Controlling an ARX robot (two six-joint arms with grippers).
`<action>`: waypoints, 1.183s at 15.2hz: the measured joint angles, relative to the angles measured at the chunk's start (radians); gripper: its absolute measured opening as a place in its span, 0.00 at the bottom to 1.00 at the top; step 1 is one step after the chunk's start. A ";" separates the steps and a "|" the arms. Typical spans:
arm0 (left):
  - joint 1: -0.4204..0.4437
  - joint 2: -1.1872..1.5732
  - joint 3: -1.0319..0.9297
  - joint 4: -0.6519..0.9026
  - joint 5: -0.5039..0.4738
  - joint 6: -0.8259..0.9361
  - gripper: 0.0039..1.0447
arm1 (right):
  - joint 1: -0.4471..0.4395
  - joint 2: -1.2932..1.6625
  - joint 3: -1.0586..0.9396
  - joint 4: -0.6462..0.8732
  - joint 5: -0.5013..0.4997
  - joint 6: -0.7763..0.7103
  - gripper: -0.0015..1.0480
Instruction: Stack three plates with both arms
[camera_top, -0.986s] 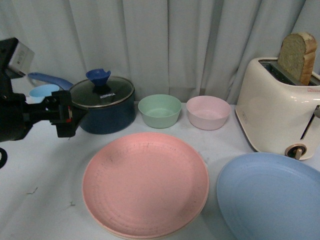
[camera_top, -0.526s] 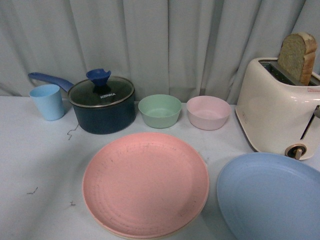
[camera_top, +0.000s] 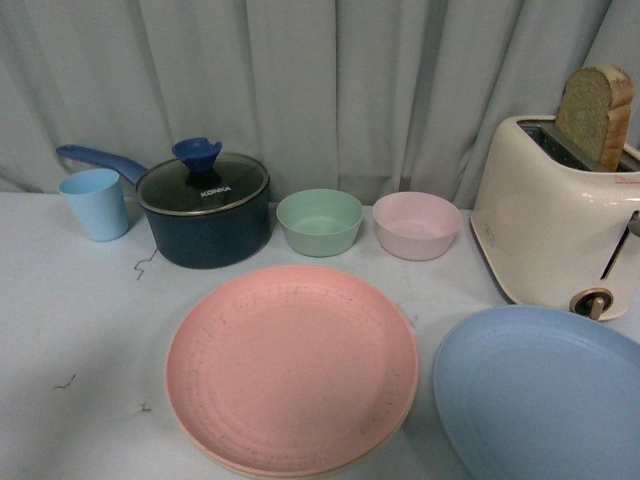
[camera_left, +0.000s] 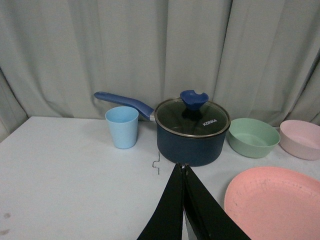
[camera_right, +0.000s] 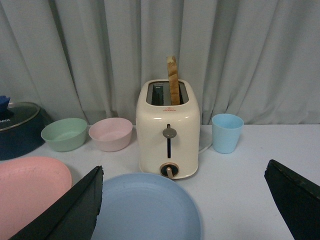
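Two plates are lying in plain sight on the white table. The pink plate is sitting in the middle, in front of the green bowl and the pink bowl. The blue plate is resting just beside it on the right, before the toaster (a slice of bread is standing up in its slot). A narrow gap is separating the two plates. The left gripper is holding its fingers pressed together, with nothing between them, over the table near the dark pot. The right gripper is showing its fingers wide apart, hovering over the blue plate and facing the toaster.
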 joint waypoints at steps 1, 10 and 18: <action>0.000 -0.055 -0.010 -0.048 0.000 0.000 0.01 | 0.000 0.000 0.000 0.000 0.000 0.000 0.94; -0.001 -0.462 -0.037 -0.403 0.000 0.000 0.01 | 0.000 0.000 0.000 0.000 0.000 0.000 0.94; -0.001 -0.595 -0.037 -0.529 0.000 0.000 0.01 | 0.000 0.000 0.000 0.000 0.000 0.000 0.94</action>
